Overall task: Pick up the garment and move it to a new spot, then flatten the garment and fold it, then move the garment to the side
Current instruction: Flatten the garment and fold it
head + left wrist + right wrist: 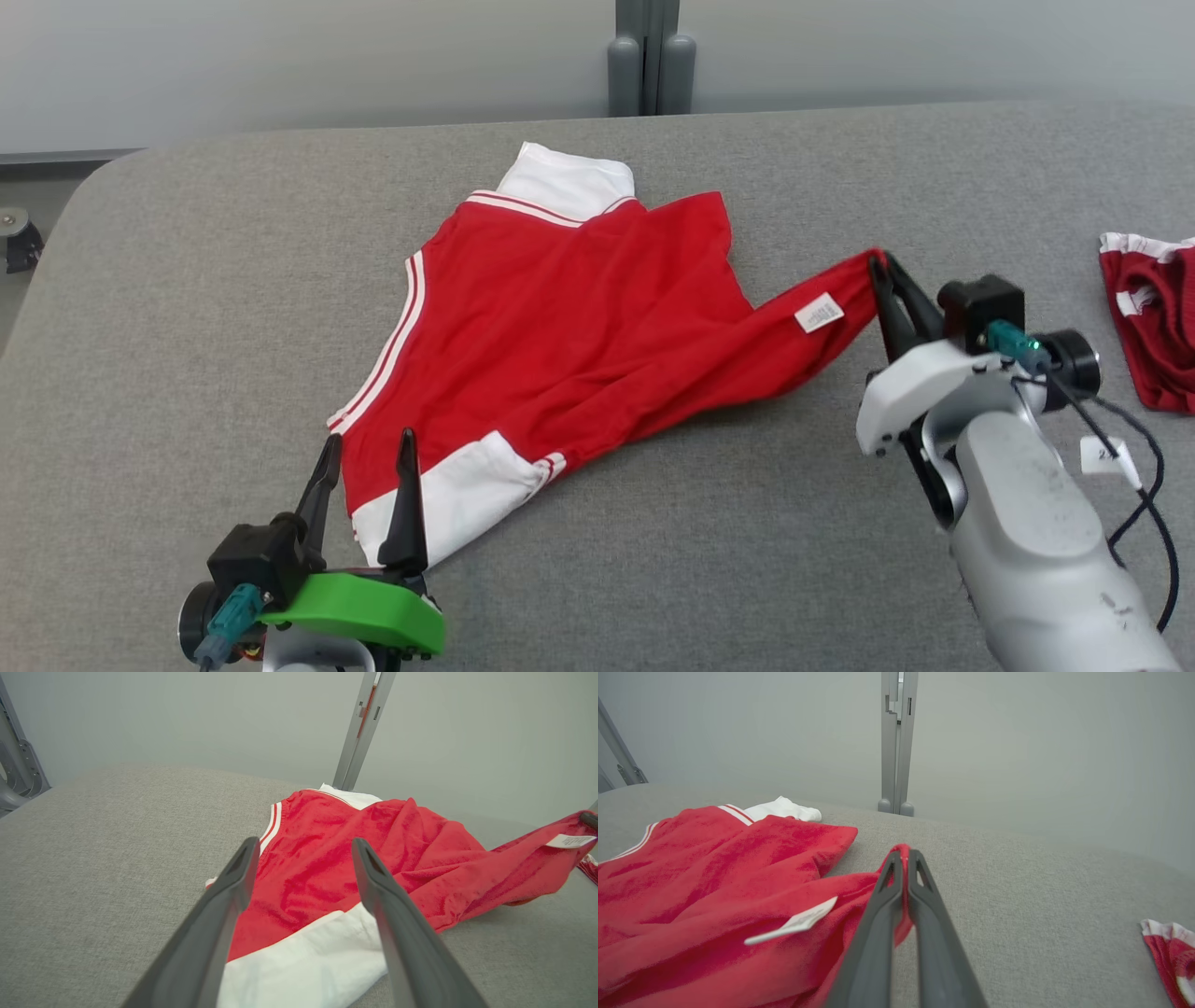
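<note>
Currently the right gripper (882, 264) has its two dark fingers pressed together on a red corner of the garment (560, 345). The right wrist view shows a sliver of red cloth caught between the tips. The left gripper (370, 441) has its fingers spread wide and holds nothing.

Assessment: the step in hand appears to be the flattening, with one corner secured and the opposite one not yet taken. The next move calls for the right fingers to open and let go of the corner.

Position relative to the fingers: the pinched corner is drawn out to the garment's 3 o'clock. A white care label (820, 313) lies just beside the pinch, on its 8 o'clock side. The left fingers stand at the garment's 7 o'clock, one over the white band and the other just off its edge. They do not touch the cloth.

Outward: the garment's body lies creased on the grey table (187, 280), with a white part at its 12 o'clock. A second red garment (1153, 317) lies well apart at 3 o'clock.
</note>
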### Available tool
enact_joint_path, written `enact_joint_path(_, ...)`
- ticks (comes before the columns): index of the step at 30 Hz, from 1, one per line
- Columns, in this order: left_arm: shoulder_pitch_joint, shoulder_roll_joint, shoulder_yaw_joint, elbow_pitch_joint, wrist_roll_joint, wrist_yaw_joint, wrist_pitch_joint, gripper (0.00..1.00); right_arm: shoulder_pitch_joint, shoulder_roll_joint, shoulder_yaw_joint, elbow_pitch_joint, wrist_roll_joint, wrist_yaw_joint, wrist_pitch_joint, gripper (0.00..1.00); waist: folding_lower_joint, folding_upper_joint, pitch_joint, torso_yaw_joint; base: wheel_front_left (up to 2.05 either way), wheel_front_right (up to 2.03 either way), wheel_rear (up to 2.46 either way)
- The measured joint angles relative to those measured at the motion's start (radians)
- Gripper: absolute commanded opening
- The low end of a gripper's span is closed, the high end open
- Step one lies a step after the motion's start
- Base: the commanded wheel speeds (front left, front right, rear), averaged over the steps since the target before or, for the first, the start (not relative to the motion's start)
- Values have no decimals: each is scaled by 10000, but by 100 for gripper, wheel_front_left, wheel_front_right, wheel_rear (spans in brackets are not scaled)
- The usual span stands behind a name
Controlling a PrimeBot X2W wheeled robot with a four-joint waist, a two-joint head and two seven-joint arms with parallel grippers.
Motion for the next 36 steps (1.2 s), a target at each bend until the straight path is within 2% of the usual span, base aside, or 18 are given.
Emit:
enact_joint_path(4,-25,-21,-31,-21,0,2,-13,100,1111,-15,301,-527,314,0,-10,0,0,0,70,-173,0,0,0)
enact_joint_path(10,-74,13,-31,-44,0,31,-29,100,2823,21,510,-2073,792,0,-17,0,0,0,193,-532,0,0,0)
enact_joint_path(18,-109,102,-23,-94,0,58,-25,100,4673,88,491,-3687,876,0,-21,0,0,0,262,-1064,0,0,0)
enact_joint_path(24,-169,142,-46,-115,0,58,-2,100,5214,2,477,-3797,978,0,-4,0,0,0,294,-1373,0,0,0)
enact_joint_path(31,-254,150,-109,-96,-4,58,2,100,5612,-19,773,-3260,1189,0,150,0,0,1,313,-1389,0,0,0)
enact_joint_path(32,-259,153,-109,-94,-6,58,2,100,5646,-25,788,-3214,1195,0,161,6,0,0,310,-1375,0,0,0)
enact_joint_path(33,-260,159,-107,-88,-13,58,2,100,5673,-23,779,-3193,1212,0,161,45,0,1,307,-1363,0,0,0)
enact_joint_path(34,-260,161,-107,-82,-13,58,2,100,5683,-29,769,-3195,1223,0,157,100,0,0,302,-1354,0,0,0)
enact_joint_path(36,-260,161,-111,-67,-35,58,2,100,5686,-38,708,-3352,1356,0,140,100,0,0,284,-1332,0,0,0)
